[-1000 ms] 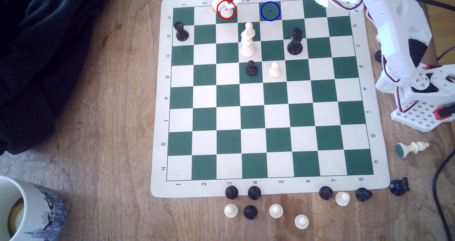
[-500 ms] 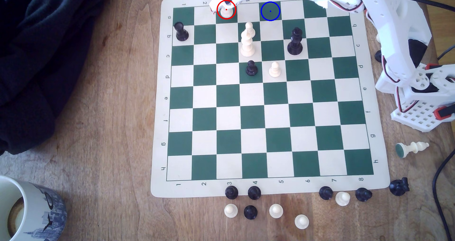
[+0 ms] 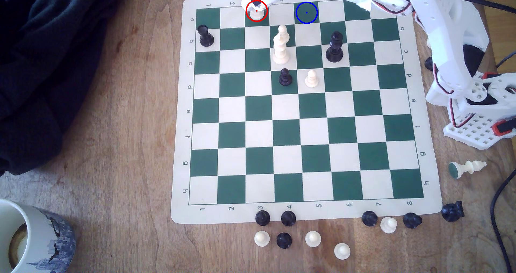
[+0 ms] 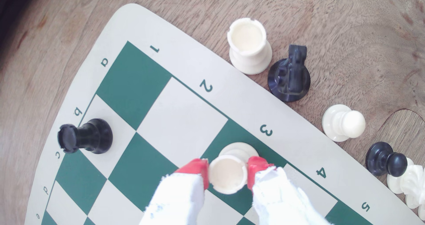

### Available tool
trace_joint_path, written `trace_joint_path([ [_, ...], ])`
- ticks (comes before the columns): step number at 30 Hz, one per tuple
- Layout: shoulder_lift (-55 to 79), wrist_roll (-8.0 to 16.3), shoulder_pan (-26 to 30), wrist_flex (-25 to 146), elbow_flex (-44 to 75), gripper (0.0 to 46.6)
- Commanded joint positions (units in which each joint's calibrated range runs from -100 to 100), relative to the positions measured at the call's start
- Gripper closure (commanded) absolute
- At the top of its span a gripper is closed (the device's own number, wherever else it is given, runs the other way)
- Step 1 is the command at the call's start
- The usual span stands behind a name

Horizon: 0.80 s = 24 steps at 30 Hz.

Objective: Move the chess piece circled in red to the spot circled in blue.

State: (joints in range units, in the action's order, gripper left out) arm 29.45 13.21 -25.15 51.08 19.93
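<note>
I'm seeing the gripper covering the head of the chess piece at the exterior view's top, where the frame edge is cutting the arm off. The mug is running off the lower left corner. I'm finding the gripper's rear cropped in the wrist view.

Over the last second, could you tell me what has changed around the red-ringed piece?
Only the gripper closed on the cream rook, its tip barely moving in the exterior view. In the wrist view its red fingertips now sit against both sides of the rook's head. The rook has stayed on its red-ringed square, the blue-ringed square is still free, and the other pieces kept their places.
</note>
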Motion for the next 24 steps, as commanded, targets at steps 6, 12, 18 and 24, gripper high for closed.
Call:
trace_joint_path([
  [6, -4.6, 0.0, -0.7, -0.1, 5.8, 42.9],
  [12, -15.0, -0.2, -0.9, 1.1, -0.8, 43.2],
  [18, -24.0, -0.9, -1.6, -0.9, -10.9, 43.4],
  [24, -32.2, -1.9, -2.3, -6.2, -25.4, 43.8],
])
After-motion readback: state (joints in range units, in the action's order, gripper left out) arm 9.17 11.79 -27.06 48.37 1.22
